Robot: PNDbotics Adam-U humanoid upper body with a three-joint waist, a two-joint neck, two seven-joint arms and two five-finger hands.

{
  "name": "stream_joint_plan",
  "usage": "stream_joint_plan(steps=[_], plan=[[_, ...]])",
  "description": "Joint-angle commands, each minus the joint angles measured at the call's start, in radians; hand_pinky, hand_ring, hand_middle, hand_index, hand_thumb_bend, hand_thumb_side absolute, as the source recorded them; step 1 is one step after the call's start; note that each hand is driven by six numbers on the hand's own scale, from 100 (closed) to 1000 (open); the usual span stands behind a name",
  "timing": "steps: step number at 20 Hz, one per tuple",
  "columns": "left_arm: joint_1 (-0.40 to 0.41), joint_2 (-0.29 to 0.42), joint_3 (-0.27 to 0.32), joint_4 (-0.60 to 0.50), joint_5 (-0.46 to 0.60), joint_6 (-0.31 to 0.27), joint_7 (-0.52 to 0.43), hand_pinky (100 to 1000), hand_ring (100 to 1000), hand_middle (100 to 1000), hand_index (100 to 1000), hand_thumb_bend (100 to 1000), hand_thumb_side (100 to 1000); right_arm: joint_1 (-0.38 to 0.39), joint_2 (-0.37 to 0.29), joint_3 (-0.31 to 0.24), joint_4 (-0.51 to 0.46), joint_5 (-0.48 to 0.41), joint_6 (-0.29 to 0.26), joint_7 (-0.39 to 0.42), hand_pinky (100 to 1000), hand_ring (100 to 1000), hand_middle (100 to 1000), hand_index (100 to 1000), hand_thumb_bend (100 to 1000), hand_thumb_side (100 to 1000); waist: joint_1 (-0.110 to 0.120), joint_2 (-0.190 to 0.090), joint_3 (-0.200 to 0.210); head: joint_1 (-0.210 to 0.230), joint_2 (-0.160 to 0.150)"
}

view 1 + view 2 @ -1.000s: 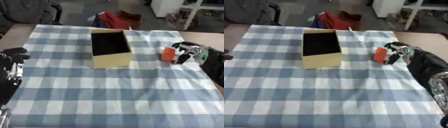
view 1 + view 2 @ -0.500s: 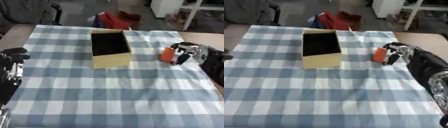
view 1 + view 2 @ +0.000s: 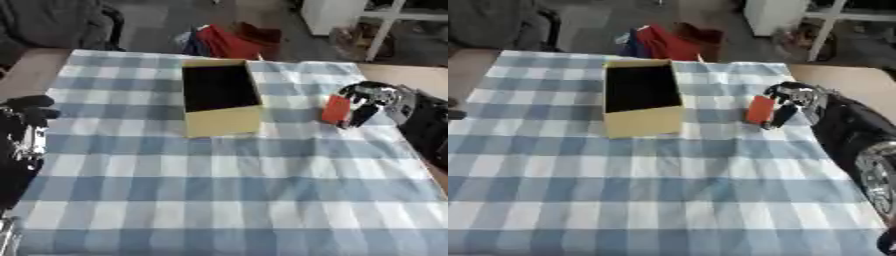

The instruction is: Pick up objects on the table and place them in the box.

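The right hand has its fingers curled round the orange block, right of the box.

Matt cardboard box (checked cloth beneath)
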Motion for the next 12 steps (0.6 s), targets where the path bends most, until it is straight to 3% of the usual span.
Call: stream_joint_plan(steps=[1, 8, 12], plan=[[-0.014, 0.008, 0.009, -0.010, -0.003, -0.002, 0.004, 834, 661, 661, 735, 100, 593, -0.021, -0.017, -0.006, -0.026, -0.020, 0.008, 0.005, 826, 868, 852, 951, 418, 190, 0.002, -0.011, 0.001, -0.003, 0.005], [-0.016, 0.007, 0.010, -0.009, -0.003, -0.002, 0.006, 834, 662, 660, 735, 100, 594, -0.017, -0.015, -0.001, -0.019, -0.035, 0.021, -0.019, 816, 843, 790, 895, 389, 214, -0.001, -0.011, 0.002, -0.003, 0.005], [-0.017, 0.007, 0.010, -0.008, -0.003, -0.002, 0.006, 834, 663, 660, 734, 100, 595, -0.015, -0.013, 0.006, -0.009, -0.043, 0.021, -0.039, 802, 816, 706, 824, 341, 210, -0.002, -0.010, 0.003, -0.004, 0.005]])
